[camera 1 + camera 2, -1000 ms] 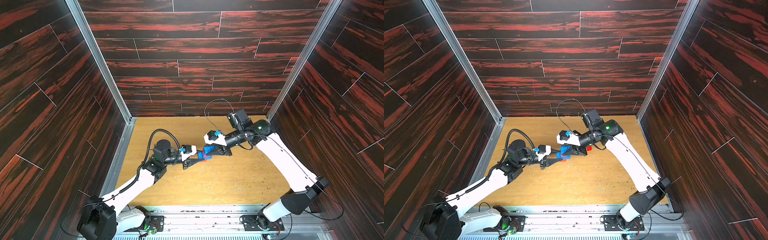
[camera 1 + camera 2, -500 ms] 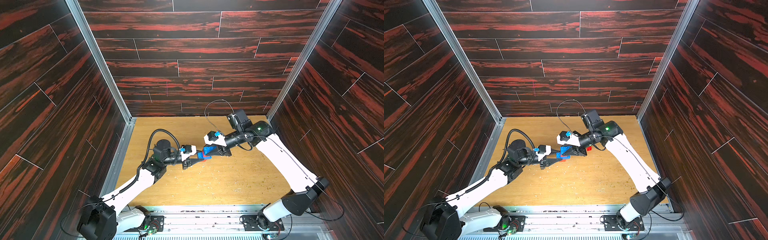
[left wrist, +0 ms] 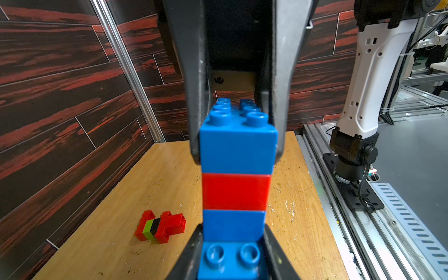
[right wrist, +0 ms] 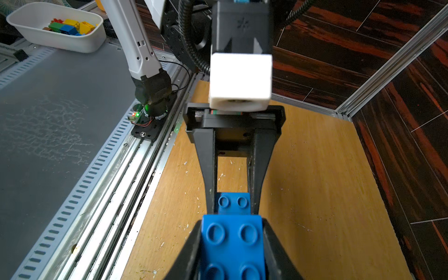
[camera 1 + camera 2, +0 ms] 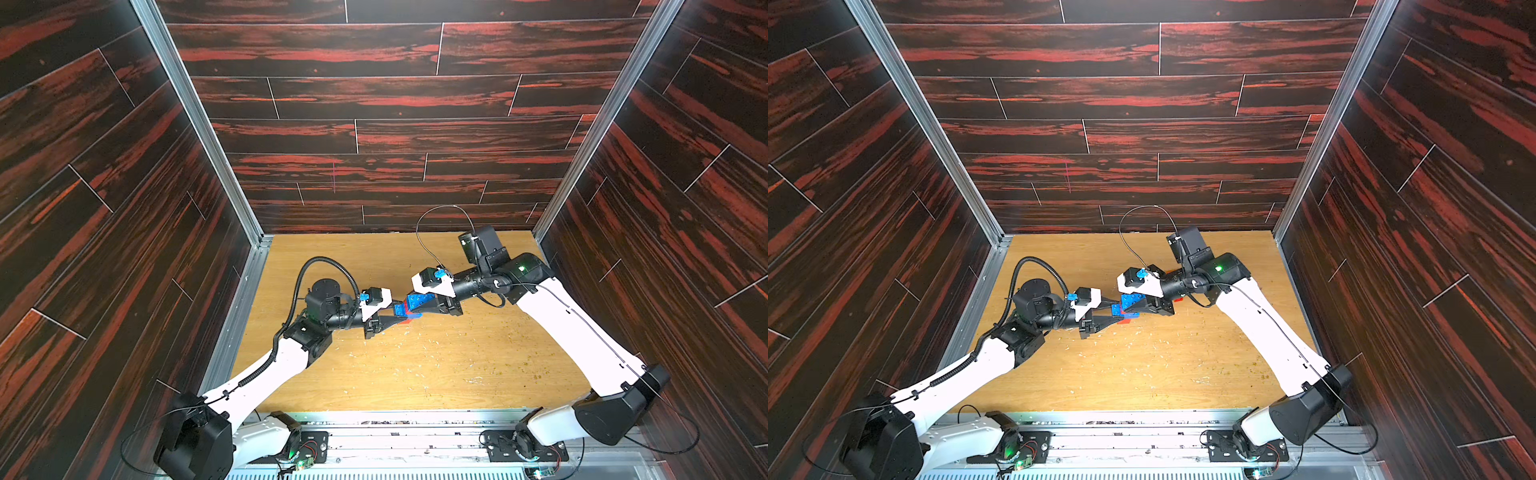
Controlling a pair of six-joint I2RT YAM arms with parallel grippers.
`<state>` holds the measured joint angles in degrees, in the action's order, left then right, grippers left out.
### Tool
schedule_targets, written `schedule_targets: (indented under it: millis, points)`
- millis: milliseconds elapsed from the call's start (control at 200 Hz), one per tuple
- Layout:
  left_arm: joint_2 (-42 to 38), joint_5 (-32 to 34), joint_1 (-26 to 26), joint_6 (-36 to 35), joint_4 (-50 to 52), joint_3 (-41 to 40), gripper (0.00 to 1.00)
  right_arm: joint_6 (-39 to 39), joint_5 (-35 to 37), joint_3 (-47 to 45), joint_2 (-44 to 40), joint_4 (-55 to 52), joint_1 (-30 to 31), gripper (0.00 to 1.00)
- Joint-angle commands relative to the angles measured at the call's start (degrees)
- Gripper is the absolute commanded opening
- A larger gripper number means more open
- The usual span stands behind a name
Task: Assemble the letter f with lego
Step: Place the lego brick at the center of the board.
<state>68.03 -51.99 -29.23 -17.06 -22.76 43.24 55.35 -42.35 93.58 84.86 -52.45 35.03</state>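
A lego stack hangs above the middle of the table, blue brick on top, red brick under it, then blue, and red at the bottom. My left gripper is shut on the lower blue piece, whose studded end lies between its jaws. My right gripper is shut on the top blue brick. In both top views the two grippers meet tip to tip at the stack, left gripper from the left and right gripper from the right. A separate red, lime green and black lego cluster lies flat on the table.
The wooden table is walled by dark panels on three sides, with a metal rail along the front. The lego cluster lies just behind the right wrist. A white bin of spare bricks stands outside the enclosure.
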Motion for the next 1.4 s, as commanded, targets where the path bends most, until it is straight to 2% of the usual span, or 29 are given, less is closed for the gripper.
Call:
schedule_targets:
  millis: [0, 200, 210, 225, 230, 241, 256, 516, 696, 1122, 1398]
  points:
    - [-3.8, -1.01, -0.12, 1.22, -6.86, 0.63, 0.28, -0.51, -1.12, -0.64, 0.48, -1.4, 0.27, 0.37]
    - [-5.59, -1.01, -0.12, 0.32, -5.34, 0.26, 0.27, -1.34, -2.01, 0.93, 1.53, -1.9, 0.22, 0.46]
    - [-5.66, -1.01, -0.12, 0.29, -5.18, 0.26, 0.27, -1.38, -2.03, 0.97, 1.6, -1.88, 0.28, 0.53]
    - [-5.75, -1.01, -0.12, 0.09, -4.99, 0.26, 0.27, -1.34, -2.04, 1.14, 1.7, -1.89, 0.23, 0.86]
    - [-5.78, -1.01, -0.08, 0.05, -4.91, 0.26, 0.27, -1.41, -2.08, 1.2, 1.75, -1.93, 0.22, 0.92]
    - [-5.8, -0.97, -0.09, -0.03, -4.81, 0.26, 0.27, -1.46, -2.05, 1.28, 1.79, -1.91, 0.29, 0.97]
    - [-5.88, -0.88, -0.12, -0.06, -4.71, 0.22, 0.27, -1.54, -2.04, 1.38, 1.88, -1.94, 0.25, 0.98]
    - [-5.31, -0.66, -0.12, -1.09, -3.6, -0.18, 0.25, -1.67, -2.65, 1.71, 1.02, -1.23, 0.22, 0.98]
    - [-4.1, 0.33, -0.03, -0.8, -4.45, -0.87, 0.23, -2.63, 0.0, -0.12, -0.53, -0.23, 0.31, 0.98]
    - [-3.87, 2.32, 3.01, 7.6, -11.91, -5.28, 0.22, -6.36, 6.62, -9.01, -8.1, 4.94, -1.67, 0.98]
    - [-1.54, 2.72, 6.78, 18.11, -16.74, -6.72, 0.22, -15.04, 14.24, -15.4, -14.08, 10.57, -1.63, 0.98]
